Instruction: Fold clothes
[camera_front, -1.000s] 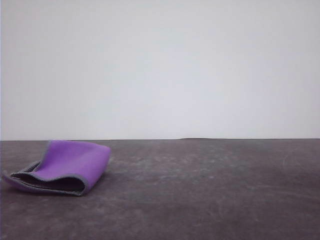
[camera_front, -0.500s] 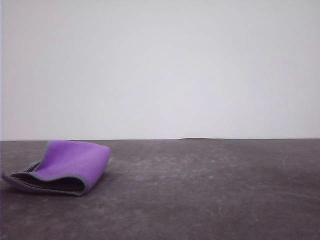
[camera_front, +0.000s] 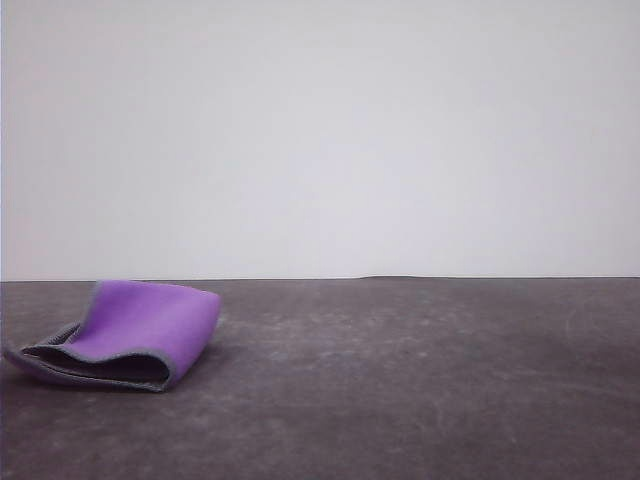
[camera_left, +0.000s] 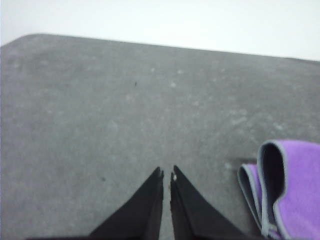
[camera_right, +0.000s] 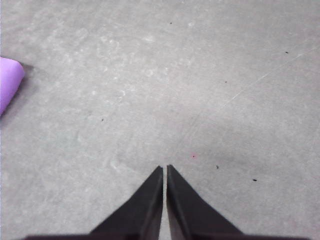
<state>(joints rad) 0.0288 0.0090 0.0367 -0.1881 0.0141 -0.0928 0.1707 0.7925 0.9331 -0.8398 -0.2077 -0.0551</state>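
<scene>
The cloth (camera_front: 125, 335) lies folded over, purple face up, at the near left of the grey table (camera_front: 420, 380). Both the left gripper (camera_left: 166, 175) and right gripper (camera_right: 164, 170) hang above bare table, jaws together, holding nothing.

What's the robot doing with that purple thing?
Right now nothing is holding it. The purple and grey cloth lies loosely doubled over on the dark table, on the robot's left. The left gripper and the right gripper are both shut and empty, above bare table, apart from the cloth.
</scene>
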